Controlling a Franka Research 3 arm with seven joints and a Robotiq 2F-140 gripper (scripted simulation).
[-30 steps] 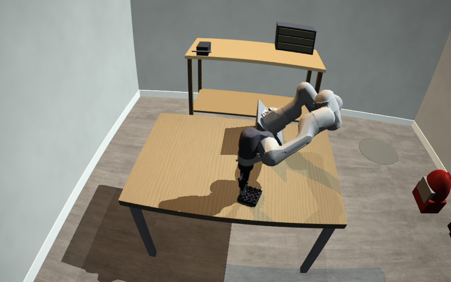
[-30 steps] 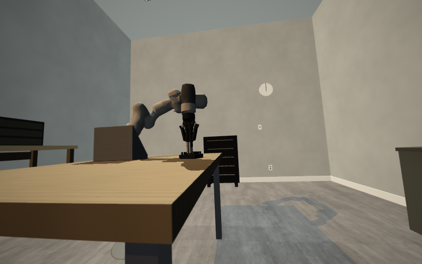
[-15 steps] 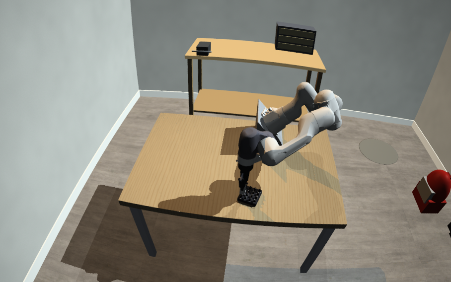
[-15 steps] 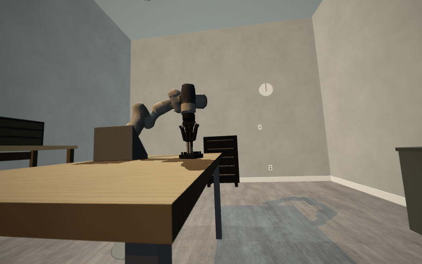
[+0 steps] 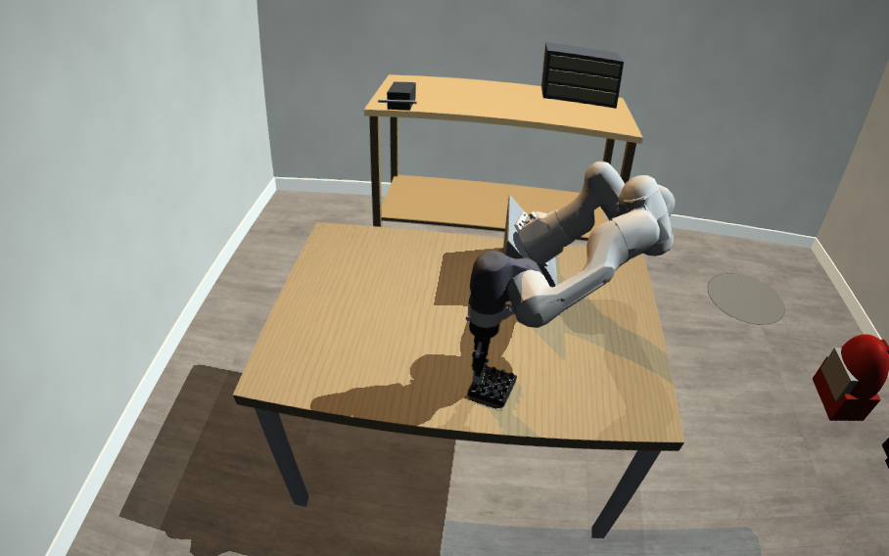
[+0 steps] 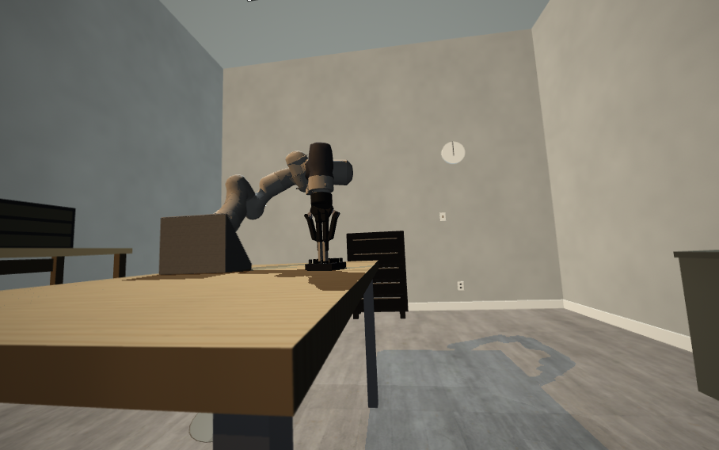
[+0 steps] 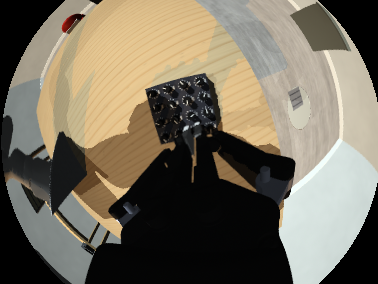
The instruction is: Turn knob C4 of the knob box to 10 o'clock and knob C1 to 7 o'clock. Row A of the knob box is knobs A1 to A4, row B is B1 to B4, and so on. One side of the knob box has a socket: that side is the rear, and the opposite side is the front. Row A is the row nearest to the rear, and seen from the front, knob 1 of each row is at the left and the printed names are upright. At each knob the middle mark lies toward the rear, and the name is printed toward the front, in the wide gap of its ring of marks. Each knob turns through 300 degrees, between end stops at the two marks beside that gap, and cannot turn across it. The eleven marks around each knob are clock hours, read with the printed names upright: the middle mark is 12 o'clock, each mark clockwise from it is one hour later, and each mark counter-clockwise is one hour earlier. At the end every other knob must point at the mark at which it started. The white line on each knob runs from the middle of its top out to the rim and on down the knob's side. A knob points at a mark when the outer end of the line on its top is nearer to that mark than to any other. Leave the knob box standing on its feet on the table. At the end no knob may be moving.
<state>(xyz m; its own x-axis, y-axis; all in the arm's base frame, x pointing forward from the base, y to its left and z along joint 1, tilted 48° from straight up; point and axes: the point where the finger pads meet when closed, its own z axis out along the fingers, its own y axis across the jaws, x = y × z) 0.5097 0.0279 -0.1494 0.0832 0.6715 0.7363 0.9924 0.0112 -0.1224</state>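
Note:
The black knob box (image 5: pixel 487 399) (image 6: pixel 319 267) (image 7: pixel 179 94) stands on the table near its front edge, with a grid of dark knobs on top. My gripper (image 5: pixel 478 380) (image 6: pixel 322 258) (image 7: pixel 194 131) points straight down over the edge row of knobs closest to the gripper body in the wrist view. Its fingers are nearly together at a middle knob of that row and look shut on it. The fingertips hide that knob and its white line. The printed names are too small to read, so I cannot tell which knob it is.
The wooden table (image 5: pixel 366 301) (image 6: pixel 158 318) has its front edge close beyond the box. A grey upright panel (image 6: pixel 192 244) stands by the arm's base. The gripper is close to the neighbouring knobs. A second table (image 5: pixel 472 98) with a dark drawer unit (image 5: pixel 582 78) is farther back.

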